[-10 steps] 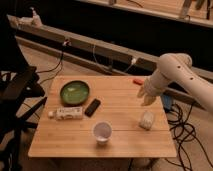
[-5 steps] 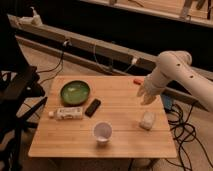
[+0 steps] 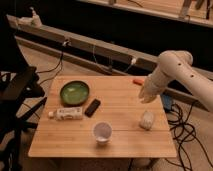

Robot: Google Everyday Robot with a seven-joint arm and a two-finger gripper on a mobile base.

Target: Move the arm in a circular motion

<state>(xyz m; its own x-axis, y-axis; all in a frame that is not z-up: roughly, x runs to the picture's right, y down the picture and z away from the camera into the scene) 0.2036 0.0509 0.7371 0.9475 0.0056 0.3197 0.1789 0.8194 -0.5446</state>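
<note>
While nothing on the table is being handled, I read across it from the left: a green bowl, a white bottle lying on its side below it, a black bar just beside the bottle, a white cup near the front edge, and a pale crumpled lump towards the right. Above that lump, well clear of it, hangs the gripper, pointing down over the table's right side. It is nearly closed and still closing. The arm comes in from the right, its rounded elbow raised above the far right corner. I judge the circle is under way, at a slow part of the loop. The next move calls for sweeping the tip along its arc while keeping height, so it stays clear of the lump and cup. Against the earlier frames the elbow has risen slightly and the tip has barely shifted. The table's things lie as they did.
</note>
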